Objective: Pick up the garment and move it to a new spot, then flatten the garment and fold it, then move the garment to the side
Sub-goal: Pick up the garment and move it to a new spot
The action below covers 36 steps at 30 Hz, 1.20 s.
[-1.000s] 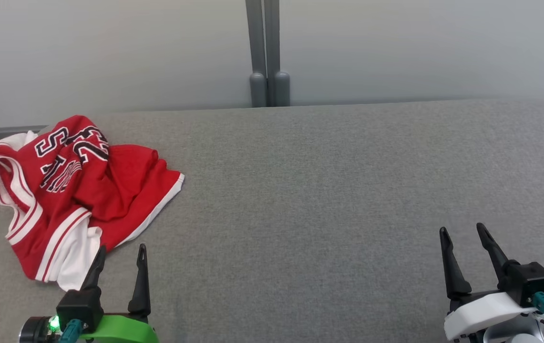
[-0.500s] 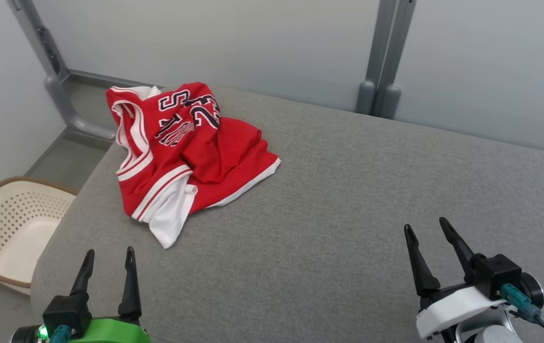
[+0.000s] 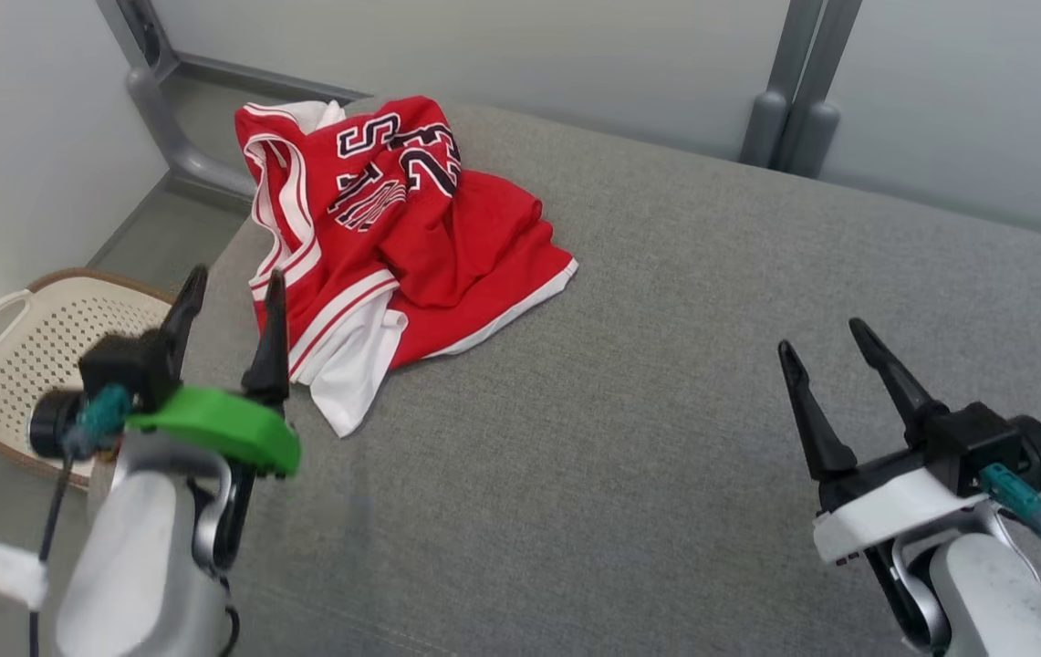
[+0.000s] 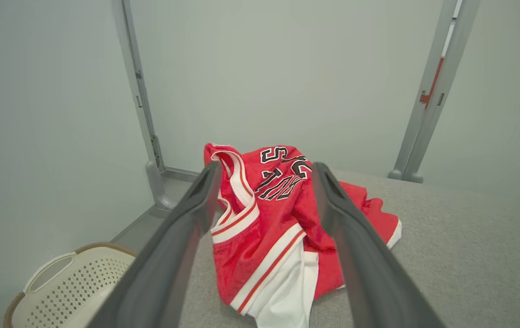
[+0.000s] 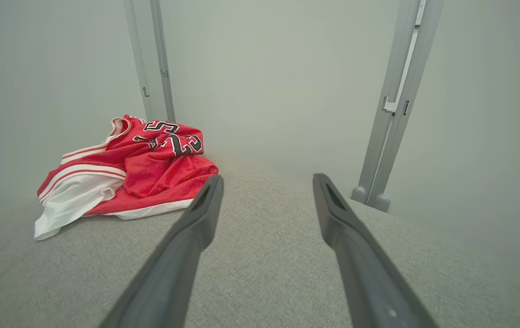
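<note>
None of your steps looks done: the red basketball jersey (image 3: 447, 237) lies crumpled at the far left corner of the grey cushion (image 3: 666, 411), ungripped; your left gripper (image 3: 235, 274) hovers just beside its near edge, fingers spread and empty; your right gripper (image 3: 822, 336), likewise spread, stands well apart; pickup, flattening, folding, setting aside are all left; the lettering (image 3: 392, 164) is too rumpled to read; your left arm (image 3: 137, 547) partly hides the laundry basket (image 3: 27, 356).

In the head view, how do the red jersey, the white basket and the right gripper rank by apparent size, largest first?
1. red jersey, clearly largest.
2-3. white basket and right gripper: look alike; the gripper is nearer the camera, the basket partly hidden, unranked.
</note>
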Motion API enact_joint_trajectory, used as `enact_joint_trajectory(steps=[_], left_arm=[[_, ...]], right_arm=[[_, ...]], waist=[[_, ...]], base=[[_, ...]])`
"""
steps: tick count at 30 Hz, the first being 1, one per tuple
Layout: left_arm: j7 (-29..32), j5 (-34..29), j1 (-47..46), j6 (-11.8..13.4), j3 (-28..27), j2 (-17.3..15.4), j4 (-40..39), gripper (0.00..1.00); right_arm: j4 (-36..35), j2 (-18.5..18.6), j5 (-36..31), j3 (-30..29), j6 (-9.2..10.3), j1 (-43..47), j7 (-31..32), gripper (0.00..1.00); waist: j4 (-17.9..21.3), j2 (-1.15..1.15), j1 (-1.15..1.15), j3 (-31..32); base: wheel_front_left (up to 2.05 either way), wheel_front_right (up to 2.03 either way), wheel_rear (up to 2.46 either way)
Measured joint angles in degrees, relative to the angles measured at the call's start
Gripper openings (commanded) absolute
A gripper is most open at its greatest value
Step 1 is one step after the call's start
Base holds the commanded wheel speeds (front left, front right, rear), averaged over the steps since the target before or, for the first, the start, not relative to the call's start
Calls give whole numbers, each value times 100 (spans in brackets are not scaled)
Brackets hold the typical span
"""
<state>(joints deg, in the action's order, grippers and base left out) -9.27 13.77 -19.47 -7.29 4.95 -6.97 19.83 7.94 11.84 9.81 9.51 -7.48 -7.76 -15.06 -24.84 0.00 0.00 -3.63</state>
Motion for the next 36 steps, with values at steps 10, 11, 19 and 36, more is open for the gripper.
enact_joint_trajectory(steps=[10, 11, 19, 36], left_arm=[[1577, 1958, -2861, -25, 1354, -853, 1428, 100], [1722, 2137, -3030, -25, 1430, -882, 1593, 100], [2216, 2550, -3559, -25, 1873, -1100, 2851, 100], [743, 2459, -3782, 75, 1827, -1225, 4075, 0]], right_arm=[[-147, 692, 13, 655, 0, -1057, 0, 100], [-170, 728, 18, 682, 0, -1094, 0, 100], [-215, 826, 43, 720, 0, -1129, 0, 100], [41, 356, 59, 514, 0, -587, 0, 100]], waist=[[347, 0, 0, -1374], [423, 0, 1, -1520], [1079, 0, 1, -2278], [1643, 0, 0, -2116]], base=[[0, 0, 0], [0, 0, 0], [0, 0, 0], [0, 0, 0]])
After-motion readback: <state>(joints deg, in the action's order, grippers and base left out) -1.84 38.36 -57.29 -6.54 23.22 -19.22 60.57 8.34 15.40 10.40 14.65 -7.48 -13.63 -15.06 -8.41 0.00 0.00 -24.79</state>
